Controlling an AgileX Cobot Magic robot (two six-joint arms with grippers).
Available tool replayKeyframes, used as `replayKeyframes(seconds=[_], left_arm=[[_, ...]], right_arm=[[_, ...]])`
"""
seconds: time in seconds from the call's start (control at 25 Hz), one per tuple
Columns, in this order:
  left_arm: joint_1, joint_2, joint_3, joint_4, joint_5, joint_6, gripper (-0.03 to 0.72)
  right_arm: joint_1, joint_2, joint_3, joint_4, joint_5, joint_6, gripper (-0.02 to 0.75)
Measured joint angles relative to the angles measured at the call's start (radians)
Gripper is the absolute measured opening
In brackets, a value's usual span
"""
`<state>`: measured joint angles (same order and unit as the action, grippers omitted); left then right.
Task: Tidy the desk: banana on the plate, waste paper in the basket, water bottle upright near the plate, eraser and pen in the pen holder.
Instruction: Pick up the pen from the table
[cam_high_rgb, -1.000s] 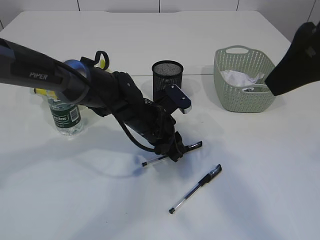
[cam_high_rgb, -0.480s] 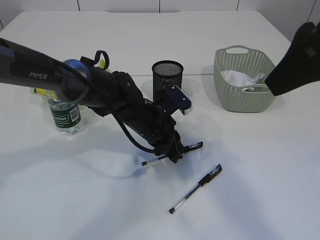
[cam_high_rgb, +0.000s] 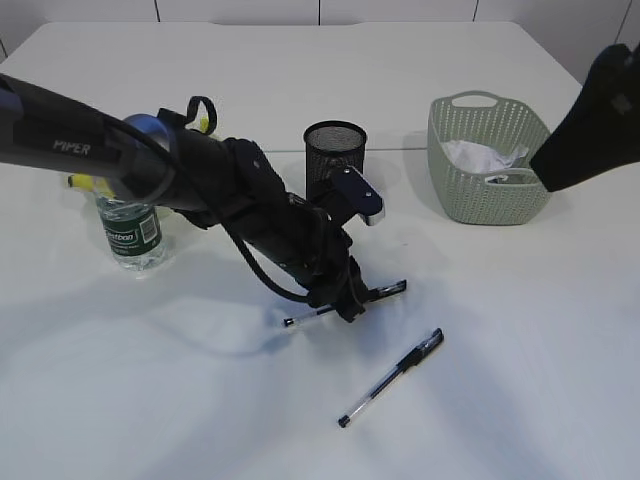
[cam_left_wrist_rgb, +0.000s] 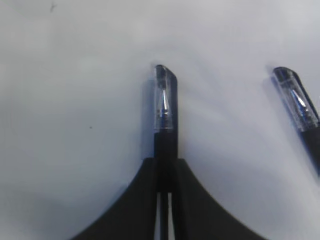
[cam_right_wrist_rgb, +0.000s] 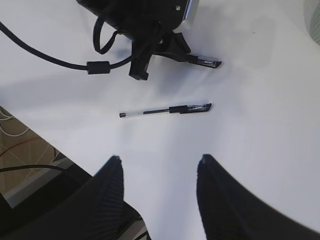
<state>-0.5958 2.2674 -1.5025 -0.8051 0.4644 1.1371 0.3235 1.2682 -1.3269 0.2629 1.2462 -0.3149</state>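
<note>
Change since 1 second ago: the left gripper (cam_high_rgb: 350, 305) has drawn its fingers (cam_left_wrist_rgb: 150, 200) together on the upper pen (cam_high_rgb: 345, 304); both pens, bottle, holder and basket lie where they did.

Item 1, far left: water bottle (cam_high_rgb: 131, 235), upright on the table (cam_high_rgb: 520, 340), green label facing the camera. A little yellow shows just behind it, mostly hidden by the left arm.

Item 2, centre: pen holder (cam_high_rgb: 334, 153), black mesh, upright, behind the left wrist.

Item 3, centre: upper pen, long axis running from lower left to upper right, capped end toward the right, tip toward the left. In the left wrist view its clear cap juts straight out beyond the clenched fingers, which grasp the barrel.

Item 4, centre right: second pen (cam_high_rgb: 391, 377), lying free on the table near the first, roughly parallel to it, cap end upper right.

Item 5, right: basket (cam_high_rgb: 488, 172), white crumpled paper (cam_high_rgb: 480, 155) inside.

Item 6, far right: right gripper (cam_right_wrist_rgb: 157, 187), raised well above the table, fingers spread apart, holding nothing.
</note>
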Motion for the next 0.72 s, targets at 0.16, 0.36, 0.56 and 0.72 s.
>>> replayKeyframes(seconds=[0.16,0.36,0.56,0.72], left_arm=[[0.000,-0.037,0.000,0.000,0.017,0.001,0.029],[0.000,-0.083,0.000,0.000,0.035,0.004,0.028],[0.008,-0.122,0.000,-0.004,0.050,0.004,0.027],[0.034,-0.147,0.000,-0.012,0.086,0.004,0.025]], right_arm=[[0.000,0.000,0.000,0.000,0.000,0.000,0.356],[0.000,0.000,0.000,0.000,0.000,0.000,0.356],[0.000,-0.028,0.000,0.000,0.000,0.000,0.356],[0.000,-0.046,0.000,0.000,0.002,0.000,0.356]])
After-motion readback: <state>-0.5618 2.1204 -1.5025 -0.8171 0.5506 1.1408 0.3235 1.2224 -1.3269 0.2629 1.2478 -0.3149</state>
